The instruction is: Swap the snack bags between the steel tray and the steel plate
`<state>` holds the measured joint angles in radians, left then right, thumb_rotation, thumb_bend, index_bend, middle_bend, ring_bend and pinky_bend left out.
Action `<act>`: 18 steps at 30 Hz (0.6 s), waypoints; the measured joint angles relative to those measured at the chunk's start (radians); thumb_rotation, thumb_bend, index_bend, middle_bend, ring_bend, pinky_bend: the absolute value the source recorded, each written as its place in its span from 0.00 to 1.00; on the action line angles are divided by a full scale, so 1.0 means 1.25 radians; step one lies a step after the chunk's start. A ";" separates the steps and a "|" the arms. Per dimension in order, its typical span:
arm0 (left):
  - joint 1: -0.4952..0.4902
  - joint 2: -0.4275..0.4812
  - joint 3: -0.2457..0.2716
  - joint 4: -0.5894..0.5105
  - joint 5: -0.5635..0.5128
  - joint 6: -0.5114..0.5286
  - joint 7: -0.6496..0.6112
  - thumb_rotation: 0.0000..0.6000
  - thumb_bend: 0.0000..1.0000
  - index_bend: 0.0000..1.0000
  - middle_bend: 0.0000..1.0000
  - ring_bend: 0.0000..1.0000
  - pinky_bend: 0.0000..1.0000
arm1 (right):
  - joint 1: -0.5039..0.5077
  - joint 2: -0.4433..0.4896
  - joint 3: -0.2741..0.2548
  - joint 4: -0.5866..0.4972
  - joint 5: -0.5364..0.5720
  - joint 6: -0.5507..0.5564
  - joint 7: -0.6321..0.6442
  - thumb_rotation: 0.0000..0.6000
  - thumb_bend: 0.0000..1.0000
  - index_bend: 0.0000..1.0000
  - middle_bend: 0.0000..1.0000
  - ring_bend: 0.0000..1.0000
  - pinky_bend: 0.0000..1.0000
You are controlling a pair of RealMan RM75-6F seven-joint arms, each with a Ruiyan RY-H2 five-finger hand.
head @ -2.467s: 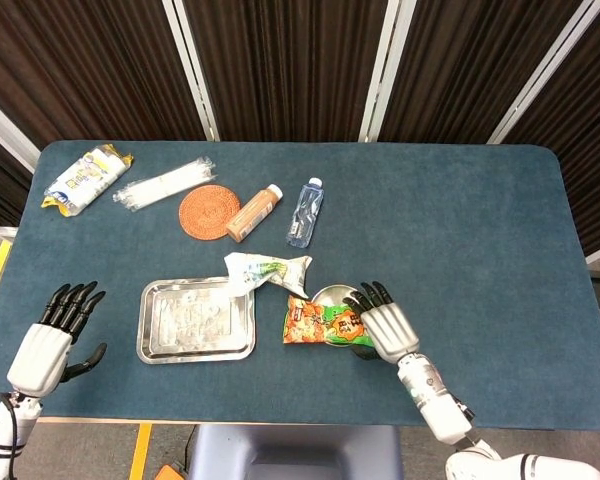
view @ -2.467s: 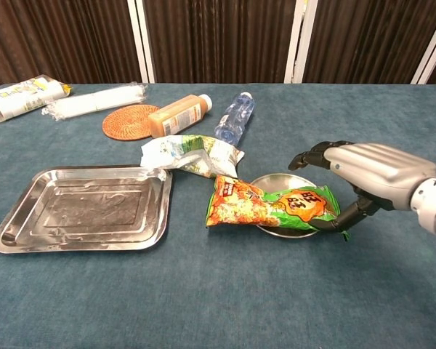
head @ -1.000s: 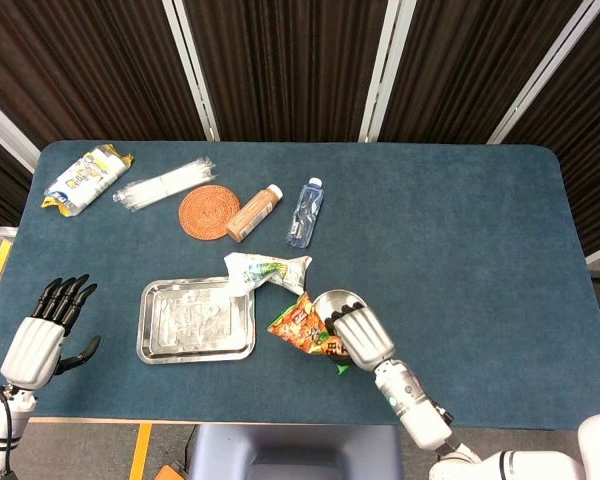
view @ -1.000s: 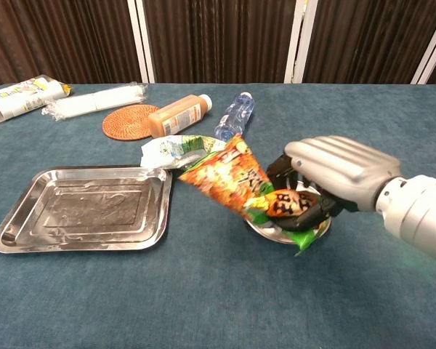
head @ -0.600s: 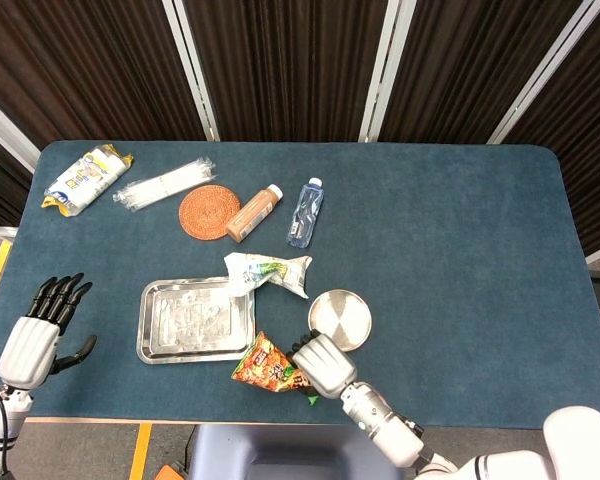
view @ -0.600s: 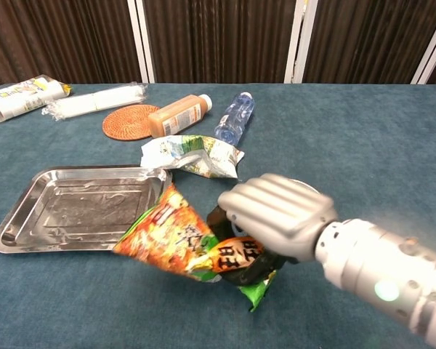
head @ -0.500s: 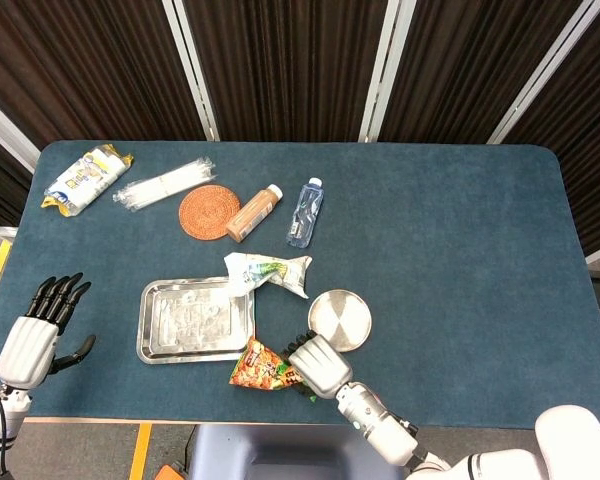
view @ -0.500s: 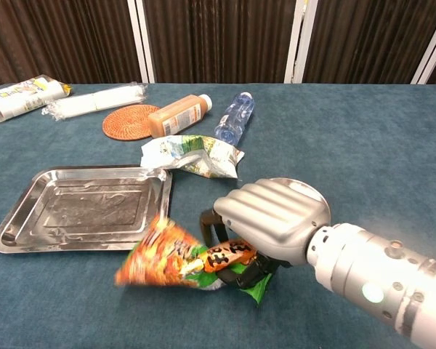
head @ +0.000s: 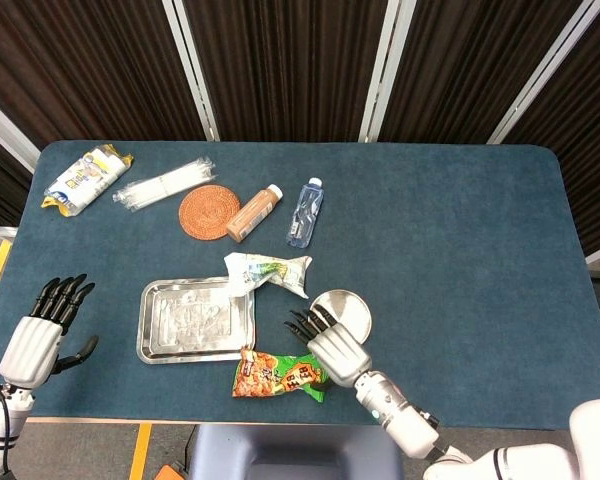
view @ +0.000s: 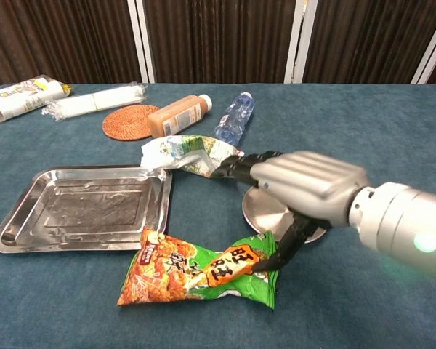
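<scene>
An orange and green snack bag (head: 278, 375) (view: 203, 273) lies flat on the blue table, just in front of the steel tray's (head: 195, 320) (view: 80, 207) near right corner. My right hand (head: 330, 345) (view: 305, 185) hovers over the bare round steel plate (head: 348, 308) (view: 265, 214), fingers spread; its thumb points down at the bag's green end. A white and green snack bag (head: 270, 272) (view: 190, 155) lies behind, between tray and plate, one corner touching the tray's rim. The tray holds nothing. My left hand (head: 35, 340) stays open at the table's left front edge.
Behind the tray lie a woven coaster (head: 208, 210), an orange bottle (head: 252, 212) and a clear water bottle (head: 305, 211), both on their sides. A clear plastic packet (head: 165, 184) and a white, yellow and blue bag (head: 85, 177) sit at the far left.
My right hand carried the orange and green bag off the plate toward the front, let it drop on the table before the tray, opened and drew back over the plate.
</scene>
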<state>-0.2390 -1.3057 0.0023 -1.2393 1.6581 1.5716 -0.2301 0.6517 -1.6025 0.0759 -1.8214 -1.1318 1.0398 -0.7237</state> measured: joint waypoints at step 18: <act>-0.003 0.001 -0.022 0.017 -0.035 -0.026 -0.020 1.00 0.36 0.00 0.02 0.00 0.01 | 0.241 -0.195 0.266 0.340 0.291 -0.050 -0.002 1.00 0.20 0.00 0.08 0.00 0.12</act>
<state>-0.2429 -1.3049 -0.0254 -1.2187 1.6143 1.5388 -0.2557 0.9533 -1.8460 0.4088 -1.3969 -0.7687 0.9768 -0.7263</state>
